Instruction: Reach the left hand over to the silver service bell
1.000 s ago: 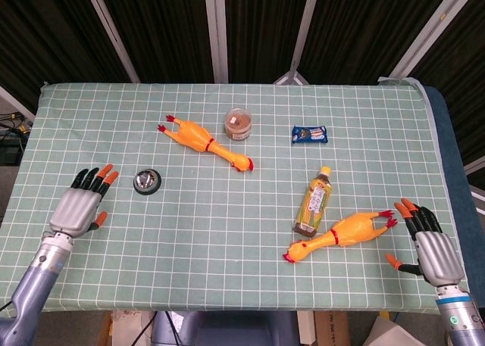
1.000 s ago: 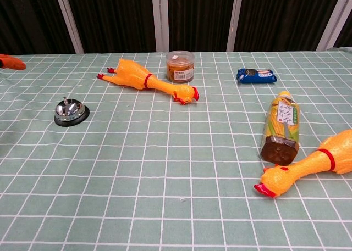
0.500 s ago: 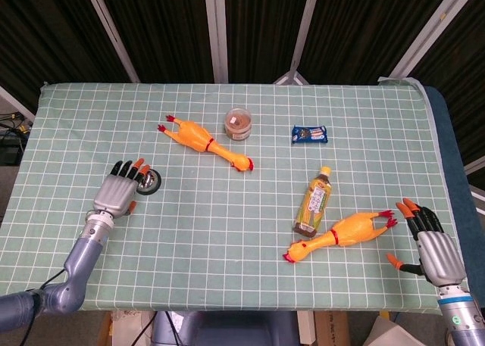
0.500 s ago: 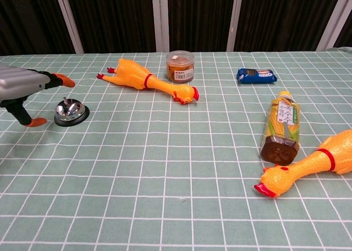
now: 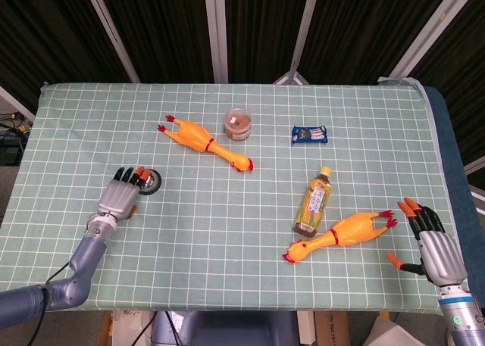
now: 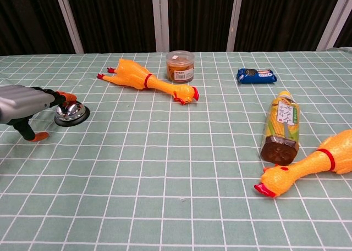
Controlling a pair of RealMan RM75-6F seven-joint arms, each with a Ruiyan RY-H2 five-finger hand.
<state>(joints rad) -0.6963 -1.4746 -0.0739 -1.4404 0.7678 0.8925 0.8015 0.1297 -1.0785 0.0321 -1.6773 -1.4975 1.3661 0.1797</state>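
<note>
The silver service bell [image 5: 149,181] [image 6: 73,113] sits on a black base at the left of the green checked table. My left hand [image 5: 120,197] [image 6: 26,107] lies just left of it, palm down, fingers stretched out with their tips over the bell's near edge; nothing is held. Whether the tips touch the bell is not clear. My right hand [image 5: 429,241] hovers open above the table's right front corner, beside a rubber chicken's feet. The chest view does not show the right hand.
One yellow rubber chicken [image 5: 204,143] [image 6: 147,81] lies behind the bell, another [image 5: 339,235] [image 6: 305,167] at the front right. A tea bottle [image 5: 315,201] [image 6: 281,127] lies on its side, a small snack jar [image 5: 238,123] [image 6: 180,65] and a blue cookie pack [image 5: 309,135] [image 6: 256,75] farther back.
My left hand has travelled right from the table's left edge to the bell and sunk lower, its fingertips now at the bell. The right hand has stayed put.
</note>
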